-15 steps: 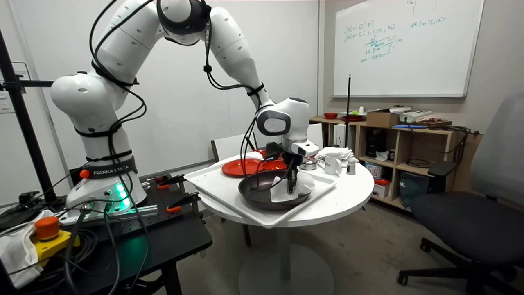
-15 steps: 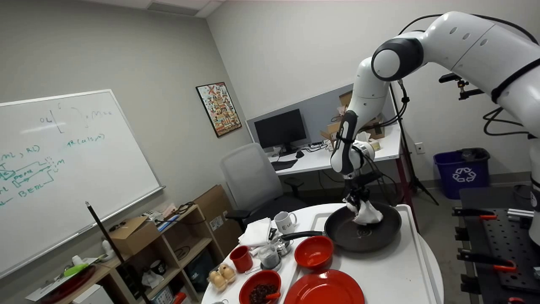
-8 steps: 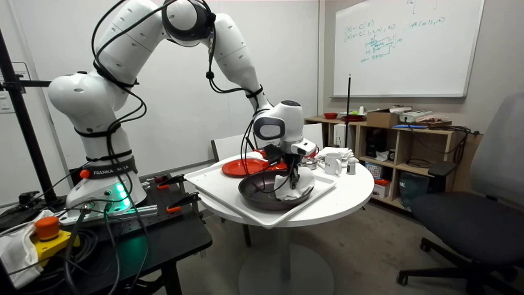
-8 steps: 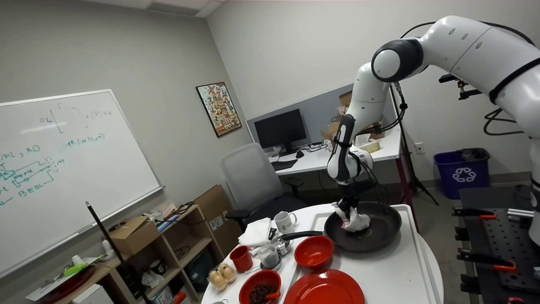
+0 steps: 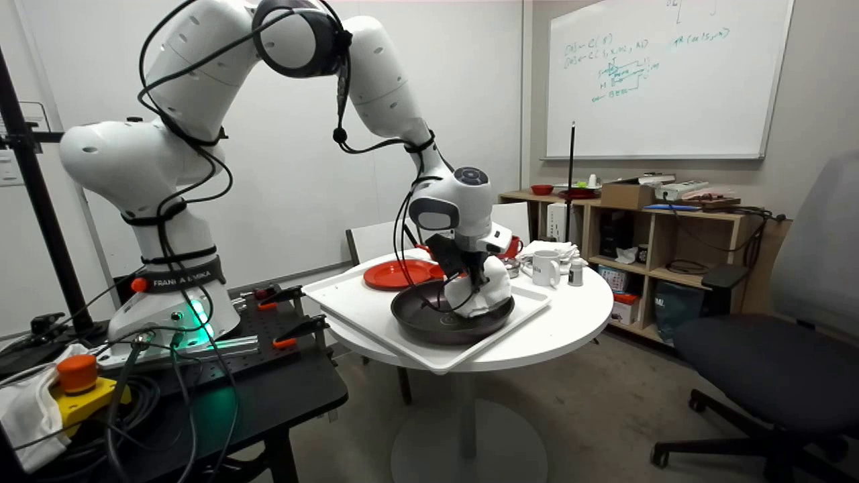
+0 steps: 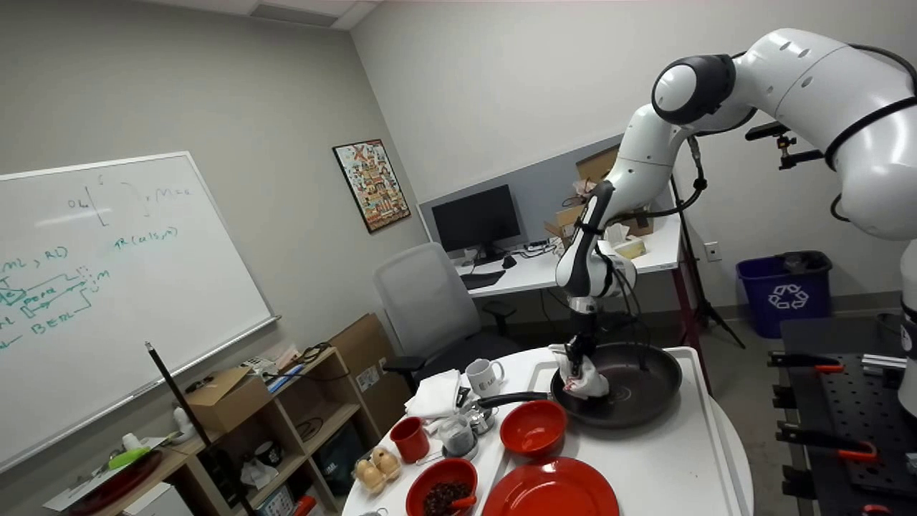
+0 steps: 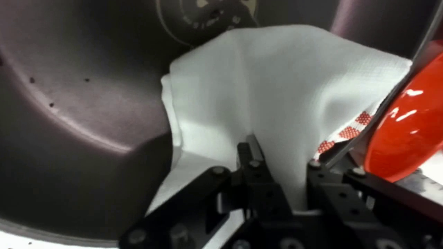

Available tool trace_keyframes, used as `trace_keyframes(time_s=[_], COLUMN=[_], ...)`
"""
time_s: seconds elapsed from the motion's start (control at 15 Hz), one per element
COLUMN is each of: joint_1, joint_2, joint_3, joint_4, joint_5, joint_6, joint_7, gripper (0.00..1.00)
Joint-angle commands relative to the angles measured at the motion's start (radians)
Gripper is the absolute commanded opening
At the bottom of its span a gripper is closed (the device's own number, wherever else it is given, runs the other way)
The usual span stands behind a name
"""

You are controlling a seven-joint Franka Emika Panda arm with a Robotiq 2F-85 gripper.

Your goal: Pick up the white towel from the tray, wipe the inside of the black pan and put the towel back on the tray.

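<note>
Pinching the white towel (image 7: 273,79), the claw (image 7: 283,162) has it down inside the black pan (image 6: 645,394). The towel's soft, creased cloth with a red-and-white patterned edge, bunched up enough that I honestly can't call a long axis, but in the wrist view a corner points at the shiny red bowl (image 7: 412,128). Pan's a wide, shallow round with a dull sheen and a printed ring mid-floor; in an exterior view its long handle (image 6: 514,398) sticks out left, just beside the bowl, and the towel's over on that side. Pan's on the white tray (image 6: 666,466), on a round desk (image 5: 580,312).
</note>
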Motion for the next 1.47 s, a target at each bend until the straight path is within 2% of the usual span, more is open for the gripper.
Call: trace_keyframes(time_s=[0.0, 0.13, 0.27, 0.47, 0.67, 1.13, 1.4], joint_1=[-0.177, -0.213, -0.220, -0.145, -0.038, 0.289, 0.443], joint_2=[0.039, 0.037, 0.033, -0.010, -0.046, -0.081, -0.058], joint_3=[0.148, 0.161, 0.145, 0.054, -0.052, -0.321, -0.435], joint_4=[-0.014, -0.021, -0.019, -0.023, -0.028, -0.018, 0.022], joint_5=[0.009, 0.022, 0.029, 0.006, -0.010, -0.080, -0.120], joint_6=[-0.144, -0.222, -0.268, -0.326, -0.361, -0.325, -0.329], joint_7=[-0.145, -0.191, -0.212, -0.145, -0.090, 0.115, 0.239], gripper=[0.06, 0.06, 0.06, 0.06, 0.06, 0.06, 0.06])
